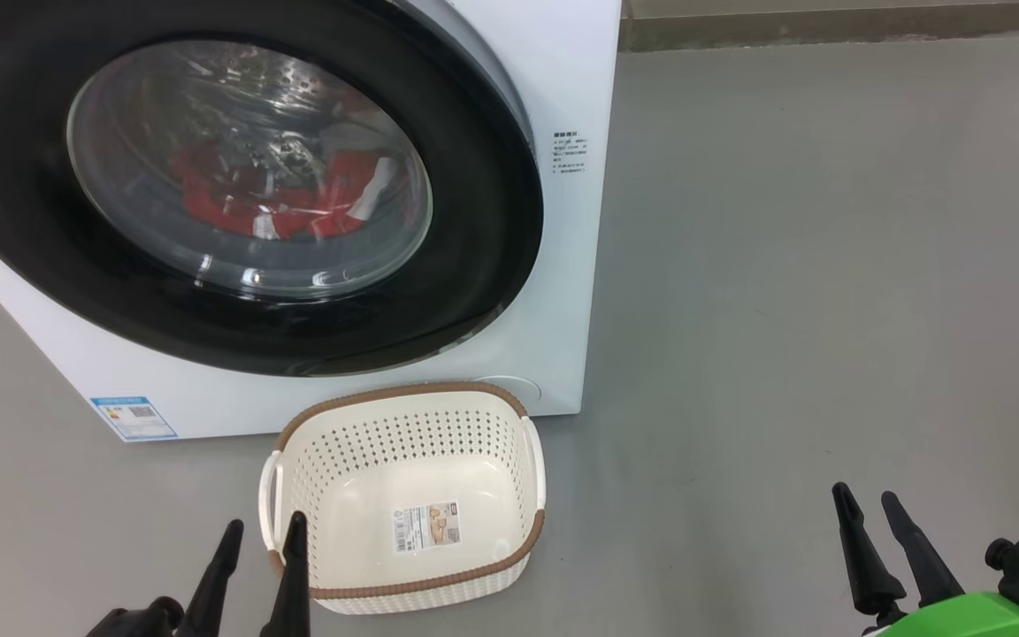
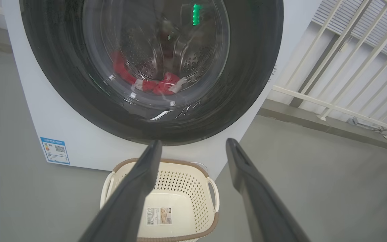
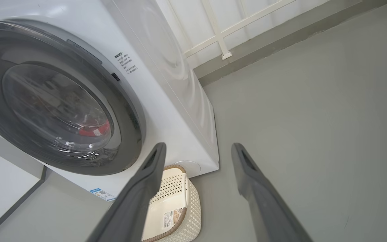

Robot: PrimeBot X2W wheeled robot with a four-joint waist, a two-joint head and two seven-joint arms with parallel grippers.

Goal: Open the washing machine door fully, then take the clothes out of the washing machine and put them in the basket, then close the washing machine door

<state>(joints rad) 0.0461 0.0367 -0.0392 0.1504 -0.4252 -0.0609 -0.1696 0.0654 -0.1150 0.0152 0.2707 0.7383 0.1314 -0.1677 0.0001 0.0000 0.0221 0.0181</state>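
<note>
left claw and right claw gape empty; seemingly shut door blocks clothes, basket below.

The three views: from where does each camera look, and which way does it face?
Head view: high on the robot, forward and down at the door, the clothes behind its glass and the basket; left pincer and right pincer, both open, at the bottom.
Left wrist view: on the left arm, facing the door squarely over the basket; its fingers rise from below.
Right wrist view: on the right arm, facing the door aslant from the right; its fingers show.
Shared: both wrist views show a white railing.
</note>
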